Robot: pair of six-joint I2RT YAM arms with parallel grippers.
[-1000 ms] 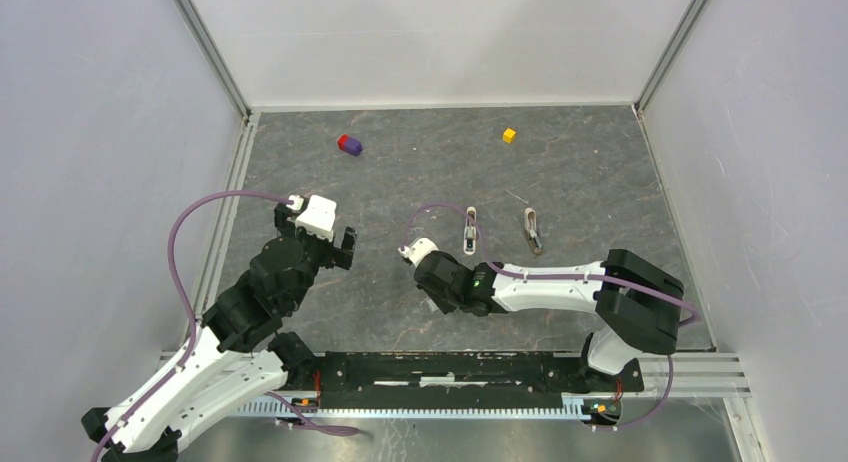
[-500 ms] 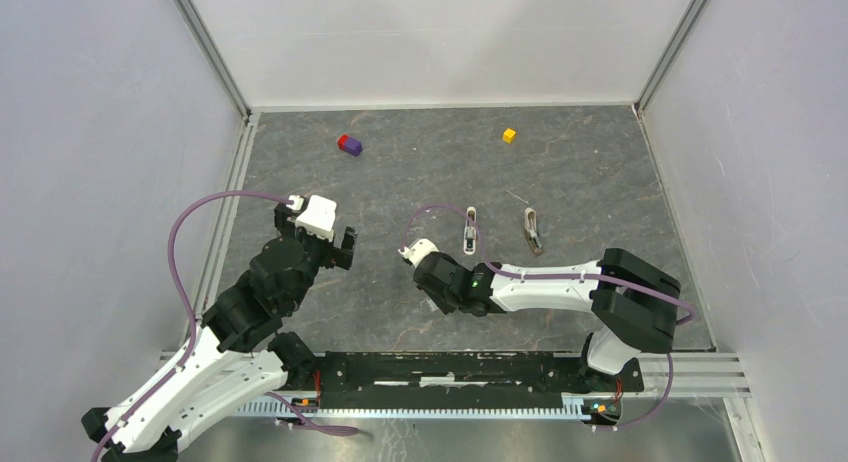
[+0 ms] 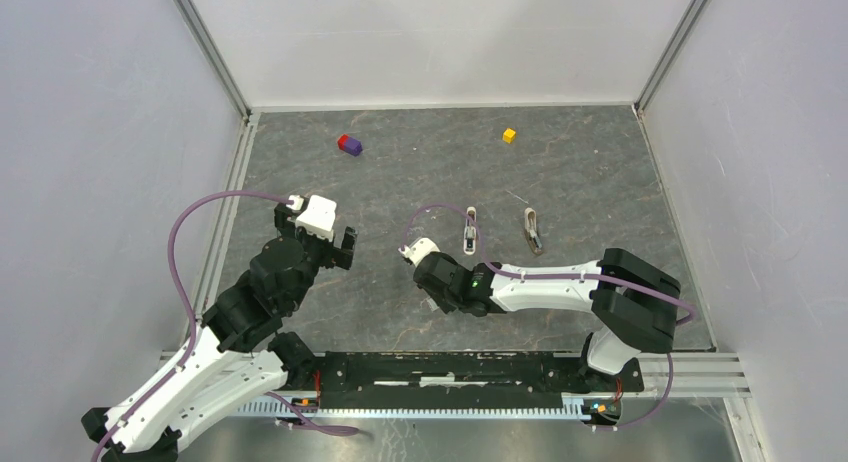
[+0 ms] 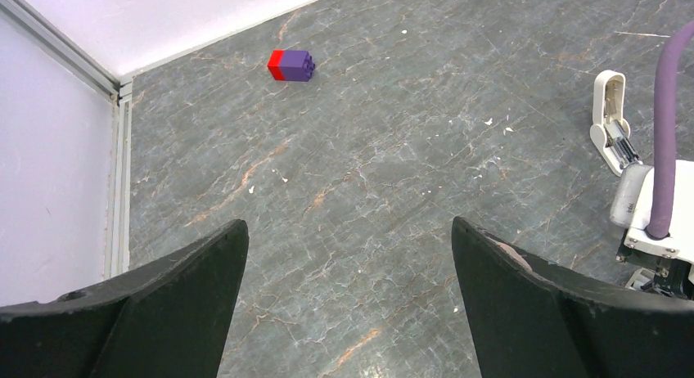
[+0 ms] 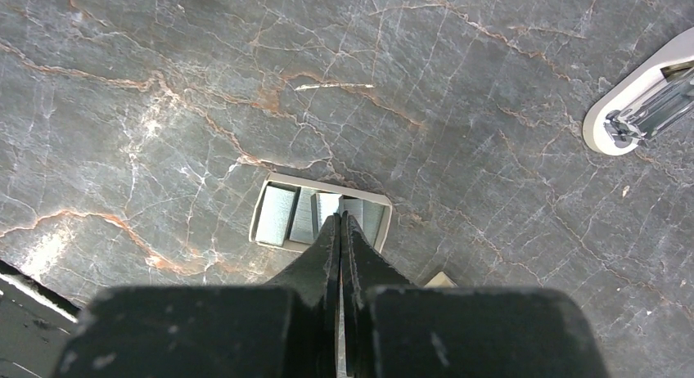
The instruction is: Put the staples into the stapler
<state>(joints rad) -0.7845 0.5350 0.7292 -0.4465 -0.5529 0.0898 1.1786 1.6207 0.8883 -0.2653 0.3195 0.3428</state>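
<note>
The white stapler [image 3: 470,229] lies on the grey table, just beyond my right wrist. It also shows in the left wrist view [image 4: 614,120], and its end shows in the right wrist view [image 5: 646,108]. A small open box of staples [image 5: 282,214] sits directly under my right gripper [image 5: 340,218]. That gripper is shut, with its tips down among the silver strips. Whether a strip is pinched does not show. The right wrist hides the box in the top view. My left gripper [image 4: 349,224] hangs open over bare table, left of the stapler.
A darker finger-length piece [image 3: 533,230] lies right of the stapler, with a thin sliver [image 3: 517,196] beyond it. A red-and-purple cube [image 3: 349,144] and a yellow cube [image 3: 509,135] sit near the back wall. White walls with metal rails enclose the table.
The right arm's elbow has shifted slightly left. The left arm, the stapler and the cubes have not moved.
</note>
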